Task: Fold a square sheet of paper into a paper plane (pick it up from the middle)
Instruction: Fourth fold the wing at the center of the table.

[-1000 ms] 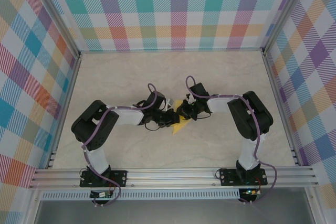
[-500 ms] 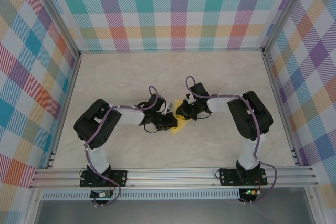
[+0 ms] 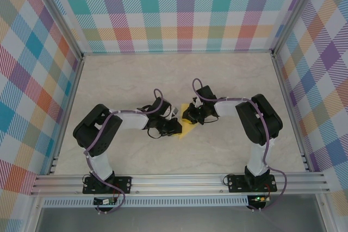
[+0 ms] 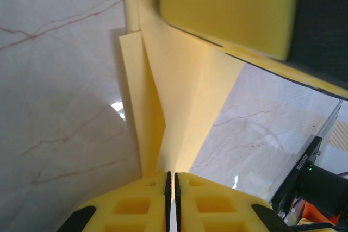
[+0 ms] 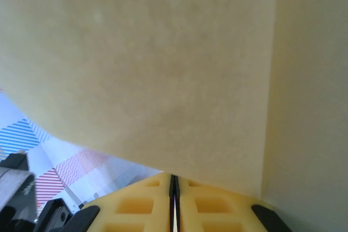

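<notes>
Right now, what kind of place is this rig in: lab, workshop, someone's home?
Probably a lab test cell, not a home. Checked panels wall in a marble-look tabletop on three sides, and the left arm and right arm are bolted to an aluminium rail at its near edge.

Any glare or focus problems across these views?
Left wrist: two small glare spots on the table, sheet of paper sharp. Right wrist: the sheet sits very close, soft and nearly featureless. Top external: even light, no glare, sharp.
</notes>
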Controlling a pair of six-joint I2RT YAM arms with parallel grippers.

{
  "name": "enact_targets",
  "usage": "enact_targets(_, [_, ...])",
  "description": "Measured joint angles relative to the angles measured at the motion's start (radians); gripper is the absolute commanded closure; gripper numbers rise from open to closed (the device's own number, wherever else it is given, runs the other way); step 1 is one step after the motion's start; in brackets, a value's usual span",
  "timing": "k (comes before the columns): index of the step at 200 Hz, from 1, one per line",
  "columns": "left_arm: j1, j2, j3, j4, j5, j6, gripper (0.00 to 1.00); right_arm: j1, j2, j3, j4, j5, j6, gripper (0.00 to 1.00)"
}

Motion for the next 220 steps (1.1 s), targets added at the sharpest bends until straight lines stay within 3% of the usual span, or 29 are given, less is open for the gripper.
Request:
enact_targets(57, [-0.018,-0.093,0.005,0.015,-0.017,-0.024,0.86,0.0,0.0,0.001,-0.001,0.0,0.0,0.88])
enact_targets(141, [-0.045,0.044,0.043,0.036,0.009,-0.046,0.87,0.0,0.0,0.001,-0.001,0.0,0.0,0.88])
enact_targets(220, [-0.046,0.03,-0.028,0.098,-0.017,-0.045,0.88,0.0,0.001,0.001,-0.001,0.0,0.0,0.88])
